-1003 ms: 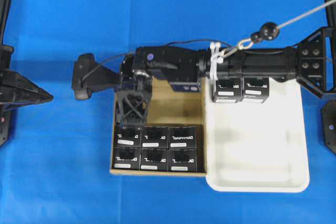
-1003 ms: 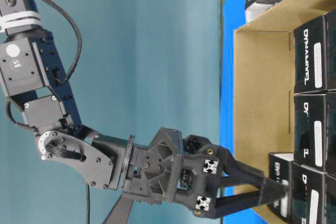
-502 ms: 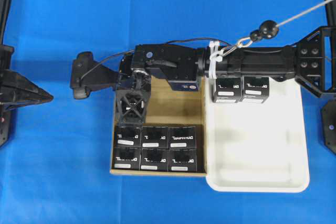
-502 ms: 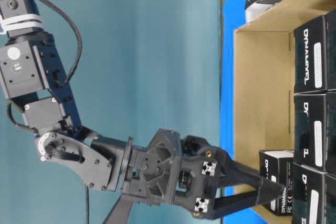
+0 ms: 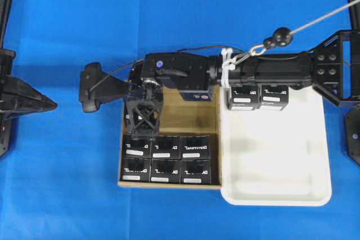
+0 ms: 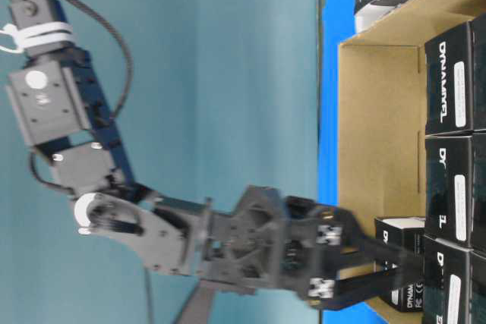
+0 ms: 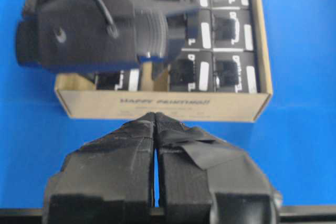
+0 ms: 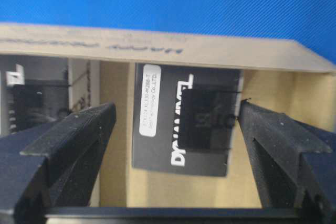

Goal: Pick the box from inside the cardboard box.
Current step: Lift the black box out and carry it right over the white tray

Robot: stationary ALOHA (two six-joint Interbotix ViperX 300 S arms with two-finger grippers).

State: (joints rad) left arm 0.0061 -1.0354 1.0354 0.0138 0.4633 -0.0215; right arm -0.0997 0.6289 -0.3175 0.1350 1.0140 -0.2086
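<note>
Seven boxes point(image 5: 166, 158) in cardboard box point(image 5: 211, 121), two in tray point(image 5: 275, 161).

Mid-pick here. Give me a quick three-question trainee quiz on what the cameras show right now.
1. True or false: the left gripper is shut.
2. How many black boxes sit in the white tray? A) one B) two C) four
3. Fill in: the right gripper stands open, one finger on each side of a single ___ inside the cardboard box.

Key: 1 true; 2 B; 3 box.
</note>
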